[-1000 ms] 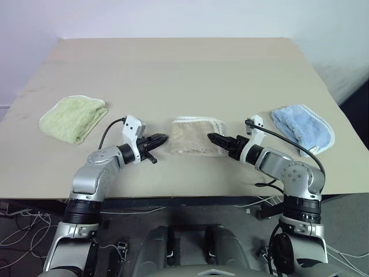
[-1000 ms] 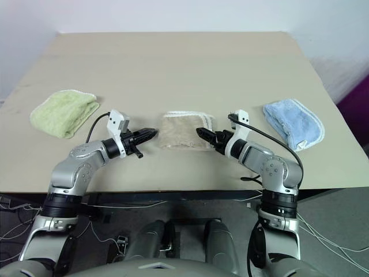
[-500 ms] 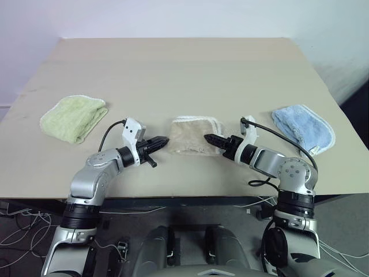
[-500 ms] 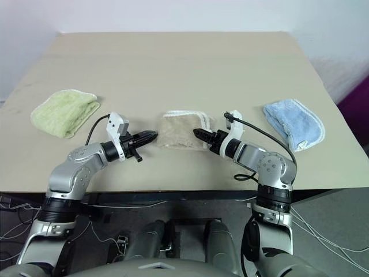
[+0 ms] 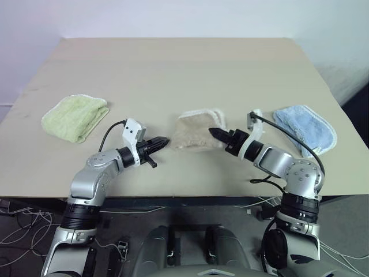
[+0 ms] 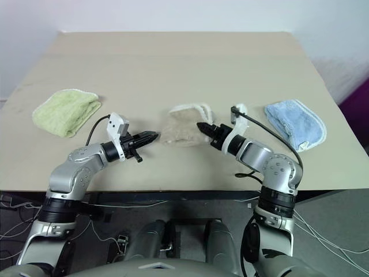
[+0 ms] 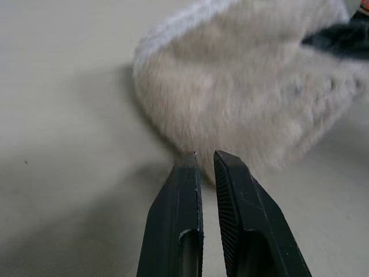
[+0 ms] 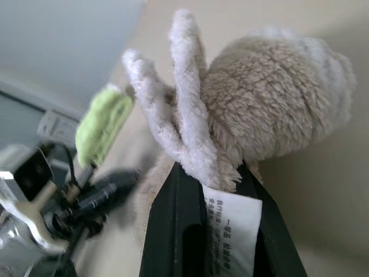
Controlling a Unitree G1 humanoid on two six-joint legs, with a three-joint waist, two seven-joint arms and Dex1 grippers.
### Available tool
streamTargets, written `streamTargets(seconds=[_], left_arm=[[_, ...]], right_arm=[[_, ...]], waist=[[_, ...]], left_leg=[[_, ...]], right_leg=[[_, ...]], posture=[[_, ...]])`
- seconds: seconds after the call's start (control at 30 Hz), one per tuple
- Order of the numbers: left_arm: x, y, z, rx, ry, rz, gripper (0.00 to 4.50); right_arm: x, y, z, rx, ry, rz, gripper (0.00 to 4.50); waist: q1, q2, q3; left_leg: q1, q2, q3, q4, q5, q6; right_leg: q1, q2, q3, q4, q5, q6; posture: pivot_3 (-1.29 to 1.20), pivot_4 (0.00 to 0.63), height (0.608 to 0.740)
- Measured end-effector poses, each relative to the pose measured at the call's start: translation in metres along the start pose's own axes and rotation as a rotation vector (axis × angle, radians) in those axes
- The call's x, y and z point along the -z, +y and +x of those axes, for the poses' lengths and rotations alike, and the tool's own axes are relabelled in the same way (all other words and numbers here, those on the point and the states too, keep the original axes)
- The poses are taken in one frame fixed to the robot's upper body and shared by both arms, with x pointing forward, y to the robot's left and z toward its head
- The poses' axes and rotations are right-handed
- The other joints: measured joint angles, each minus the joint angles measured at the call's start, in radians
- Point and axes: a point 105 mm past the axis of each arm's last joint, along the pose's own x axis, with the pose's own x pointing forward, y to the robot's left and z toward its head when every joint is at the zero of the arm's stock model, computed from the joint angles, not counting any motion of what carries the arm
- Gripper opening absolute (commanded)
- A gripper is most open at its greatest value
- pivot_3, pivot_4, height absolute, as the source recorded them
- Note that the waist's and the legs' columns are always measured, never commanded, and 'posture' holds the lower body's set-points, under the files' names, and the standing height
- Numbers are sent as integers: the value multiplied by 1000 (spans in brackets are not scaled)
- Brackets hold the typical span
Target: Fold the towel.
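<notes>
Table (image 5: 173,69) surface: the towel (image 5: 193,135) edge has been clamped and lifted by the right gripper (image 5: 218,133). Left gripper (image 5: 161,140) is held closed, empty, beside it.

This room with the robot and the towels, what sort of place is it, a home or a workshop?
Probably a robotics lab or test room rather than a home. A plain bare table stands against a blank white wall, loose cables trail on the floor beneath, and three small towels are laid out in a row like test pieces.

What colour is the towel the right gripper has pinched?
Beige, with white corded edging. The towel shows best in the right wrist view, clamped in the right gripper.
</notes>
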Motion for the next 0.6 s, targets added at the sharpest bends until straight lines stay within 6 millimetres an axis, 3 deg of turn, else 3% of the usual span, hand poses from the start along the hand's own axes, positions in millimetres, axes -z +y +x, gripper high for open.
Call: streamTargets(seconds=[0.17, 0.23, 0.33, 0.47, 0.6], left_arm=[[0, -4, 4, 29, 4, 2, 471], [0, -6, 9, 48, 5, -1, 471], [-3, -11, 17, 83, -2, 13, 471], [-1, -9, 21, 92, 6, 16, 471], [0, -13, 25, 117, 4, 17, 471]], right_arm=[[-91, 0, -41, 110, -335, -86, 9], [-113, -3, -60, 165, -430, -92, 9], [-138, -27, -92, 346, -549, -58, 9], [-153, -58, -139, 545, -696, 31, 9], [-128, -96, -165, 700, -717, 156, 9]], waist=[[3, 1, 1], [1, 1, 1], [3, 1, 1], [1, 1, 1], [-1, 1, 1]], left_leg=[[-1, -1, 0, 0, 0, 0], [-1, -1, 0, -1, 0, 0], [-1, -1, 1, 0, 0, 0], [-1, 0, 1, -1, 0, 1], [0, 0, 2, 0, 0, 1]], right_leg=[[-1, -1, 0, -1, 0, 0], [-1, 0, 0, -1, 0, 0], [0, 0, 0, 0, 0, 0], [0, 1, 0, 0, 0, 0], [0, 2, 1, 0, 0, 0]], posture=[[0, 150, 701], [0, 150, 701], [0, 150, 701], [0, 150, 701], [0, 150, 701]])
